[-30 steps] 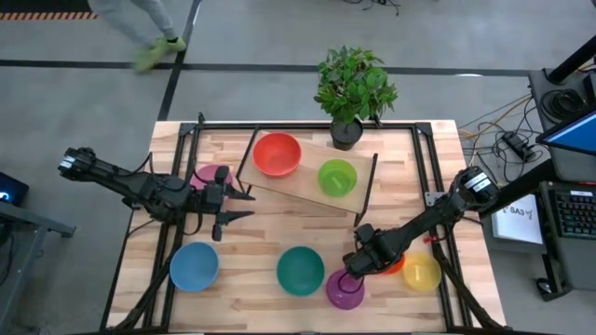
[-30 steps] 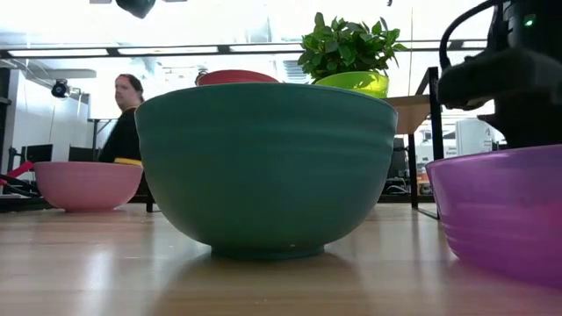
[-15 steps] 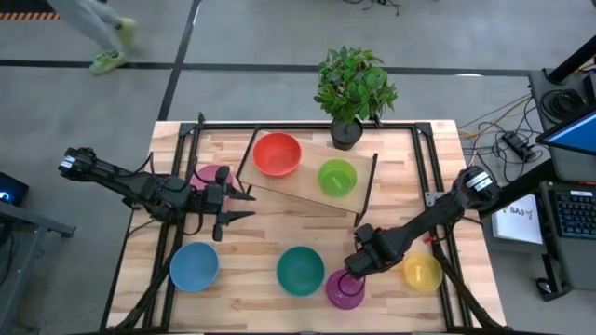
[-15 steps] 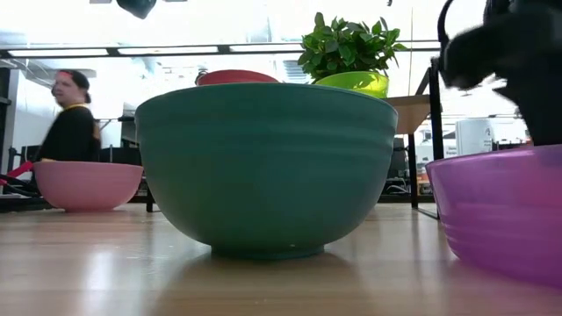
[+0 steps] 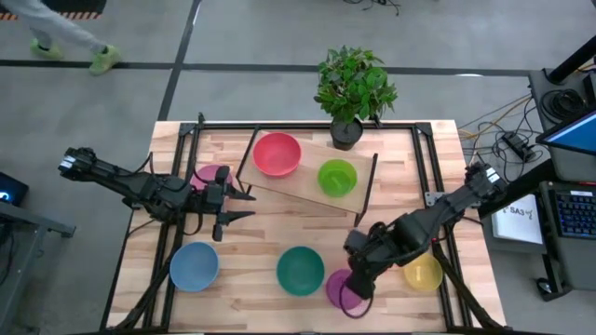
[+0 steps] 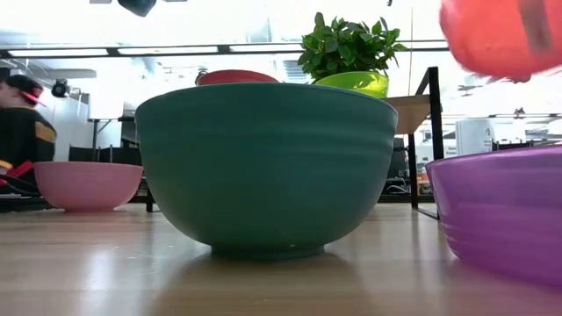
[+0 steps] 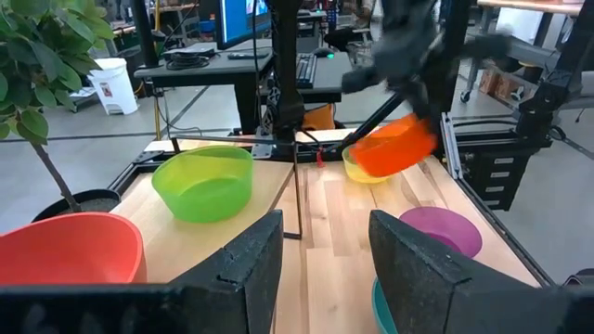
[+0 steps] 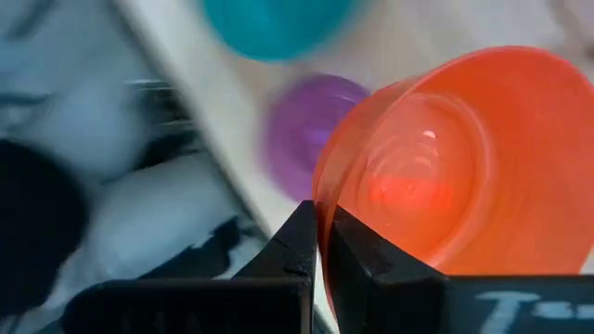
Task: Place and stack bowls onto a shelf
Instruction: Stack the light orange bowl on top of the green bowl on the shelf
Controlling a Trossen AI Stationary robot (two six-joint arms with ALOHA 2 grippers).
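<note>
On the shelf (image 5: pixel 300 194) stand a red-orange bowl (image 5: pixel 277 154) and a lime green bowl (image 5: pixel 337 177). On the table rest a pink bowl (image 5: pixel 212 176), a blue bowl (image 5: pixel 194 266), a teal bowl (image 5: pixel 300 271), a purple bowl (image 5: pixel 337 290) and a yellow bowl (image 5: pixel 425 274). My right gripper (image 8: pixel 320 221) is above the purple bowl, shut on an orange bowl (image 7: pixel 394 148). In the high view the arm hides this bowl. My left gripper (image 7: pixel 325 255) is open beside the pink bowl and touches nothing. My right gripper pinches the orange bowl's rim (image 8: pixel 320 199) with one finger inside the bowl and one outside. The fingers slant steeply down from above. The bowl is lifted clear of the table and tipped, its inside turned toward the wrist camera.
A potted plant (image 5: pixel 354 88) stands at the table's far edge behind the shelf. Black frame rails run along both table sides. A person (image 6: pixel 22 123) is in the room beyond the table. Bare wood lies between the shelf and the near row of bowls.
My right gripper has risen from beside the yellow bowl and rolled about its own line. The orange bowl has come up with it, off the table and tipped. A person has walked across the room behind the table.
</note>
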